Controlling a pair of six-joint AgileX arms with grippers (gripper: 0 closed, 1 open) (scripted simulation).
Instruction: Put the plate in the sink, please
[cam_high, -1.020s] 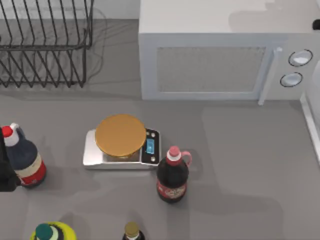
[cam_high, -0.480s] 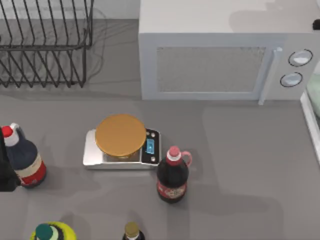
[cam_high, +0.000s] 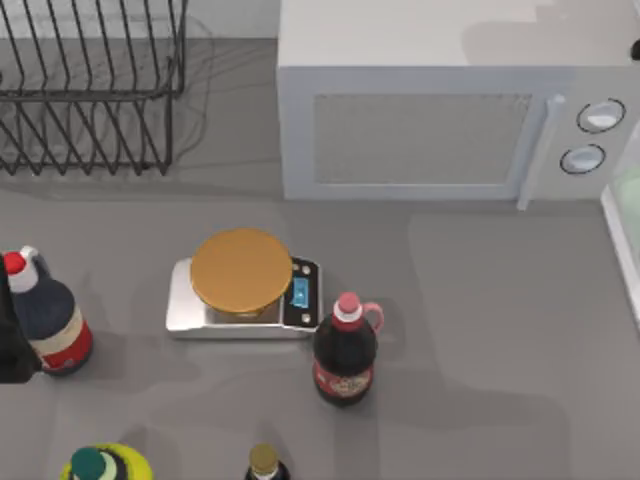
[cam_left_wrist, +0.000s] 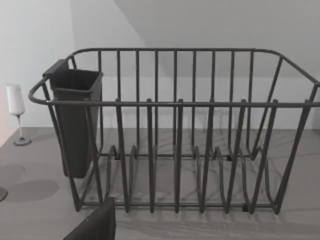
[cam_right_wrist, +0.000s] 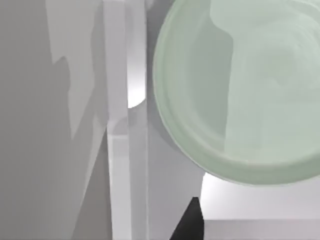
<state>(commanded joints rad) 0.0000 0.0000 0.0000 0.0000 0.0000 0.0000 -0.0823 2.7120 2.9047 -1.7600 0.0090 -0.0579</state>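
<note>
you'll find the plate in the right wrist view, its round, glossy mint face turned toward that camera, so there is no long axis to speak of; it lies just past the thin straight white rim of the sink, over the pale basin. in the top view only a faint green sliver of it shows at the right edge, beyond the sink's white rim, just below the microwave with its two round knobs. a dark wedge at the edge of the right wrist view may be part of the right claw, close beside the plate's lower edge and apart from it; you cannot tell whether that claw is released or clenched. your left arm sits at the table's left edge, a dark shape next to the red-capped bottle, its wrist camera level and facing the black wire dish rack with a dark cutlery cup hung on its end; a dark corner of the left claw shows in front of the rack, and its state cannot be told either. the silver scale with the orange-brown disc stands mid-table, well apart from both claws.
</note>
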